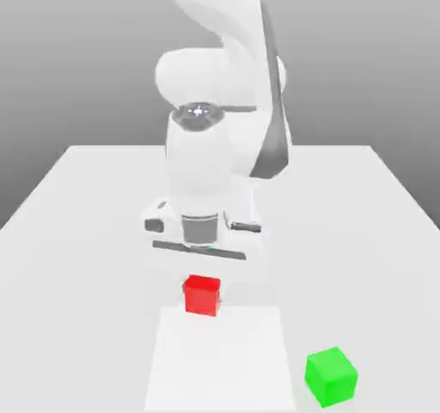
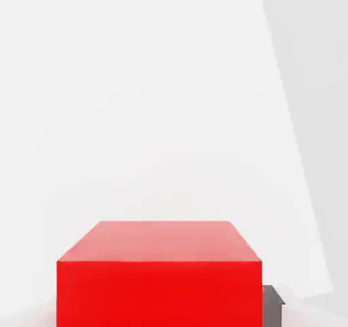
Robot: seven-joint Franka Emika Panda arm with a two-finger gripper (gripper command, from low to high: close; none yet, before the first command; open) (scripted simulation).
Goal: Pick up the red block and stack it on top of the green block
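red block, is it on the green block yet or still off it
Off it. In the exterior view the red block sits by the robot's hand, while the green block stands apart toward that view's right with nothing on top.

White Panda arm [image 1: 215, 145] folded low over the table, wrist pointing straight down, gripper [image 1: 203, 293] lowered directly onto the red block [image 1: 202, 295] with jaws closed against its sides, one dark fingertip [image 2: 273, 304] beside the block.

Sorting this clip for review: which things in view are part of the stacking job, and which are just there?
Job: red block, green block, gripper shut on the red block.
Just there: white table, paler rectangular patch on its surface.
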